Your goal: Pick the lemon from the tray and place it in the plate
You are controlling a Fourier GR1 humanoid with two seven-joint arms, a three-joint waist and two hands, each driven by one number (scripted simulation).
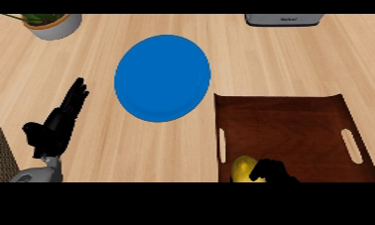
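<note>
Closest to the viewer, at the lower edge of the head view, the robot's right hand point(273, 170) is inside a brown tray point(293, 115), with its black fingers curled against the right side of a yellow lemon point(242, 168). Only part of the lemon shows — the hand covers its right flank and the bottom edge cuts it off — and what can be seen looks taller than wide, so its long axis seems to run away from the robot toward the far side of the counter. Which end points where cannot be told. The lemon sits in the tray's near left corner, just beside the slot handle point(221, 144) in the left wall; a matching slot is in the right wall.

At the lower left, well apart from the tray, the left hand point(53, 130) rests open on its grey forearm, fingers straight and pointing up and away, holding nothing.

Between the two hands and farther back lies a blue plate point(162, 78) on the pale wooden counter point(293, 55). Its lower right rim comes near the tray's far left corner.

Along the far edge — a potted plant point(51, 23) in a light grey pot stands at the left, and a grey appliance point(283, 19), only partly in view, at the right.
</note>
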